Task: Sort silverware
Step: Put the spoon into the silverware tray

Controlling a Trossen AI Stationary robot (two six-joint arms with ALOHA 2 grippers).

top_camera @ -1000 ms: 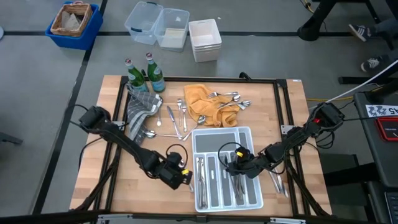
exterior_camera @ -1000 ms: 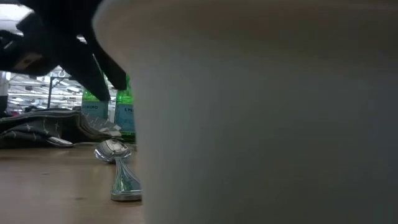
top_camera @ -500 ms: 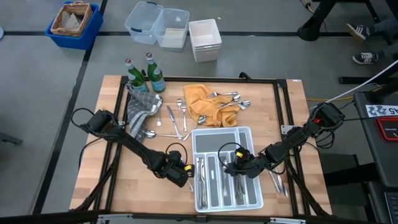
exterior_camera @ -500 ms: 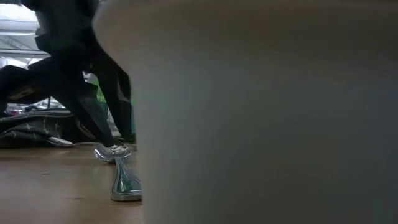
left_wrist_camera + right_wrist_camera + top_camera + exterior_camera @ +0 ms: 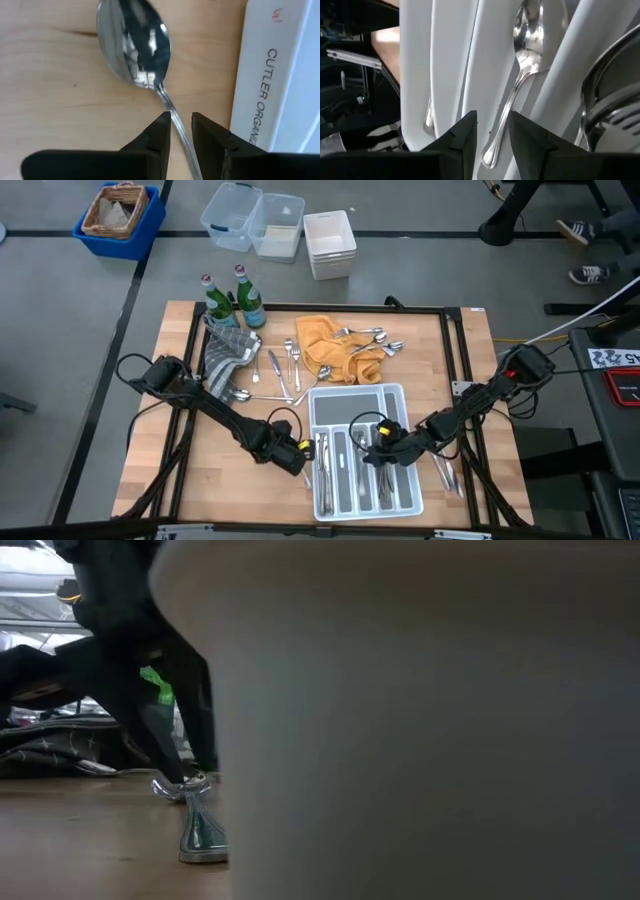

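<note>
A silver spoon lies flat on the wood beside the left wall of the white tray. My left gripper points down over it, open, one finger on each side of the handle just behind the bowl; whether they touch it I cannot tell. The low view shows the same spoon under the fingers. My right gripper hangs open over the tray. A spoon lies in a compartment below it. More silverware fills other compartments.
Loose silverware lies on the table, on an orange cloth, by a grey cloth and right of the tray. Two green bottles stand at the far left. The tray's wall blocks most of the low view.
My left gripper has come down and a little toward the tray, rolling at the wrist, until its fingers stand astride the spoon on the table. The spoon has stayed where it was.
</note>
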